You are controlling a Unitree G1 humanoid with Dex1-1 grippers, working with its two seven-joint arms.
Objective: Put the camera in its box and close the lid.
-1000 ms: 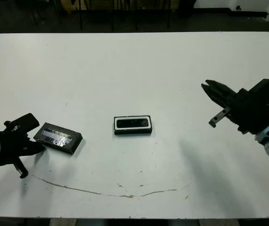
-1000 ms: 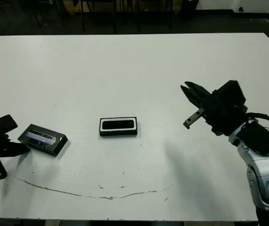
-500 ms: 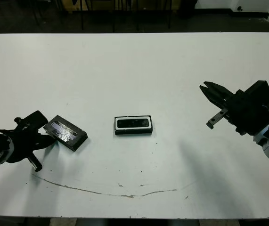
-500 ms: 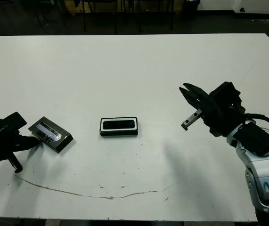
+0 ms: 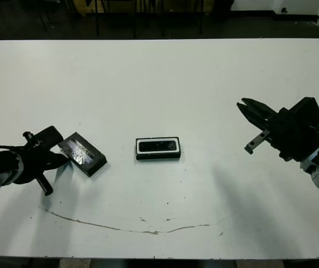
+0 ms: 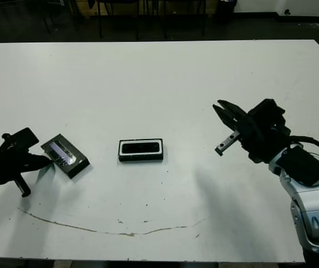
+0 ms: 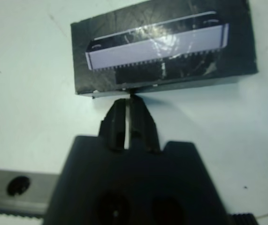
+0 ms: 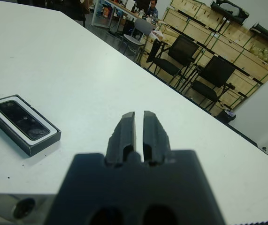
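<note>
- White tabletop (image 5: 159,84) fills the head views, bare but for a thin brownish scratch line (image 5: 120,228) curving along its near edge; beyond the far edge lies a dark floor with chair legs; the right wrist view shows black chairs (image 8: 180,54), stacked wooden crates (image 8: 209,30) and a seated person (image 8: 151,8) at the back of the room.
- Counted: one lid, one box, one camera, two grippers.
- Far left: the left gripper (image 7: 130,99) lies low over the table, its two black fingers pressed together with only a slit between them, tips touching the near edge of the lid (image 5: 82,161); nothing is pinched.
- Lid: flat on the table, turned at an angle, shiny silvery-purple patch facing up; well apart from the box to its right.
- Centre: the box (image 5: 158,148) sits open, white rim showing all round; the camera (image 5: 158,146) lies inside it, lengthwise.
- Right: the right gripper (image 5: 248,109) hangs above the table well away from the box, fingers closed on nothing, pointing toward the table's middle.
</note>
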